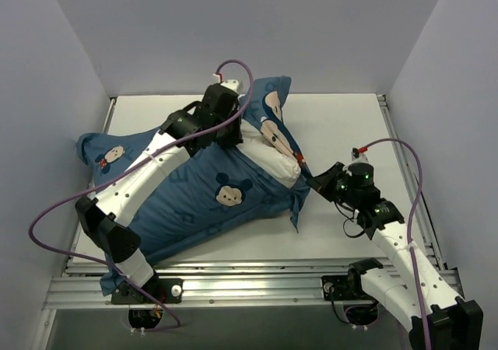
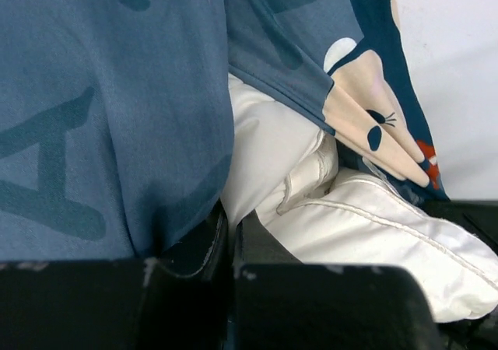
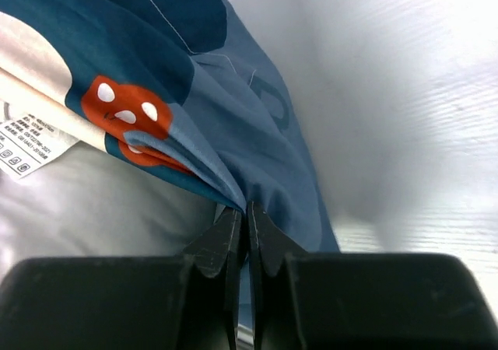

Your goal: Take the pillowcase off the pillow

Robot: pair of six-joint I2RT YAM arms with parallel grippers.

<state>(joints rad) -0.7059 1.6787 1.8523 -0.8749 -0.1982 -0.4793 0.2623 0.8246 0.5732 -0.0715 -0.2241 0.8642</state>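
The dark-blue pillowcase (image 1: 194,198) with mouse faces lies across the table, its open end toward the right. The white pillow (image 1: 274,162) bulges out of that opening. My left gripper (image 1: 233,132) reaches in at the far side of the opening. In the left wrist view it (image 2: 232,225) is shut on a fold of the pillow (image 2: 373,225), with the pillowcase (image 2: 101,117) draped over its left finger. My right gripper (image 1: 313,181) is at the opening's right edge. In the right wrist view it (image 3: 247,214) is shut on the pillowcase (image 3: 257,132) hem, beside the pillow (image 3: 93,202).
The white table (image 1: 342,132) shows bare to the right of the pillow and is closed in by grey walls on three sides. An aluminium rail (image 1: 257,288) runs along the near edge. A purple cable (image 1: 233,66) loops over the left wrist. A white care label (image 3: 31,144) lies on the pillow.
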